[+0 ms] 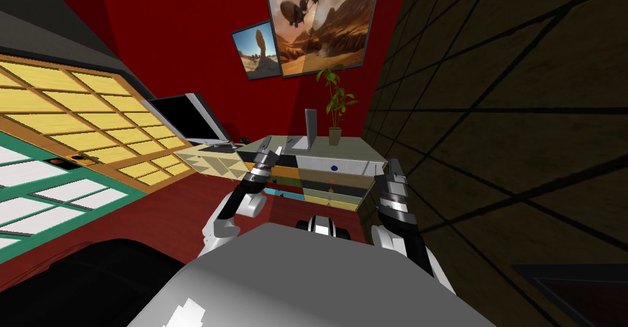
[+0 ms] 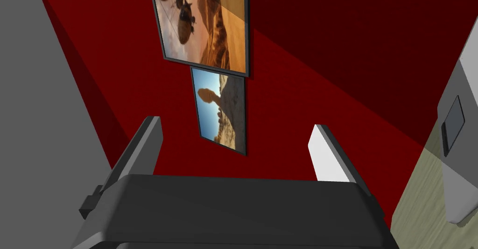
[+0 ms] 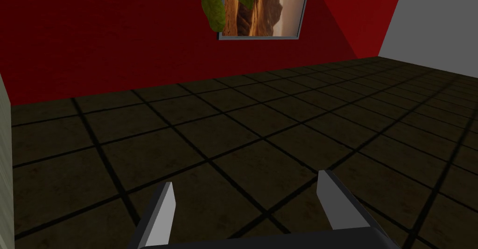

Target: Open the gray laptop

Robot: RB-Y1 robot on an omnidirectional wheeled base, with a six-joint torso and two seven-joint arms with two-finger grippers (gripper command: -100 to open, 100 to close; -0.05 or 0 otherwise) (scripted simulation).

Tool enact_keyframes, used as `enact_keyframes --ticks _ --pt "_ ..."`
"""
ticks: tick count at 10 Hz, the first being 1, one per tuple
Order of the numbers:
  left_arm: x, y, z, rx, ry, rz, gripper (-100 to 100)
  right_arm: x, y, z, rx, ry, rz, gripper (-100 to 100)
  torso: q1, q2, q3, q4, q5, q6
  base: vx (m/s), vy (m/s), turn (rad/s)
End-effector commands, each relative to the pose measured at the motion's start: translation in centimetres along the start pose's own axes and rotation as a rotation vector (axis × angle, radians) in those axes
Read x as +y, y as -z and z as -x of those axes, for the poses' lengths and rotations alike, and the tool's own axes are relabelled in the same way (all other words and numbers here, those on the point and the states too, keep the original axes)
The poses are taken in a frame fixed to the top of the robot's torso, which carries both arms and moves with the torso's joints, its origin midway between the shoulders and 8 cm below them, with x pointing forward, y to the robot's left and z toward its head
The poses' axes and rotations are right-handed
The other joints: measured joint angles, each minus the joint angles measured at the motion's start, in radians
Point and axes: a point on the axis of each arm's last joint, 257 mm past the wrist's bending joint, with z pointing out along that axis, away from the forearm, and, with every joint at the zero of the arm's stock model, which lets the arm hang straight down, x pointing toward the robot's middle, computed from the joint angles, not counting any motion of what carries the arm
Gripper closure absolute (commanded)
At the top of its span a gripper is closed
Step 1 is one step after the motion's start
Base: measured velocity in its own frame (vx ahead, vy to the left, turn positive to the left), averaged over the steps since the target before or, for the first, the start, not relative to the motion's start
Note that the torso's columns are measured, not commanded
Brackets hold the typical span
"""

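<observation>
Both pincers spread at the dresser, laptop untouched on top.

The gray laptop point(image 1: 311, 128) sits toward the back of the dresser's point(image 1: 343, 153) pale wooden top, with its flat gray panel standing upright, just beside a potted plant point(image 1: 335, 105). The left pincer point(image 1: 271, 147) hovers at the near left corner of that top, fingers spread wide with nothing between them, and the laptop is off to one side, apart from them. The right pincer point(image 1: 392, 167) hangs by the dresser's right end, also spread and empty. A dark screen point(image 1: 187, 118) stands on a patterned table left of the dresser.
</observation>
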Motion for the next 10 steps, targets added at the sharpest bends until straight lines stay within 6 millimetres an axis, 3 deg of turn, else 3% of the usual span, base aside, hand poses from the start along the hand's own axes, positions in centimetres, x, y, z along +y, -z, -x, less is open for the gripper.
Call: enact_keyframes --ticks 1,10 --pt "1.0 -0.4 0.0 0.015 0.01 0.057 -100 0.0 0.0 0.0 0.0 0.0 0.0 0 0.0 0.0 0.0 0.0 0.0 0.0 0.014 0.028 -0.029" --pt "3.8 -1.9 0.4 0.067 0.016 0.228 -100 0.0 0.0 0.0 0.0 0.0 0.0 0 0.0 0.0 0.0 0.0 0.0 0.0 0.02 0.022 -0.033"
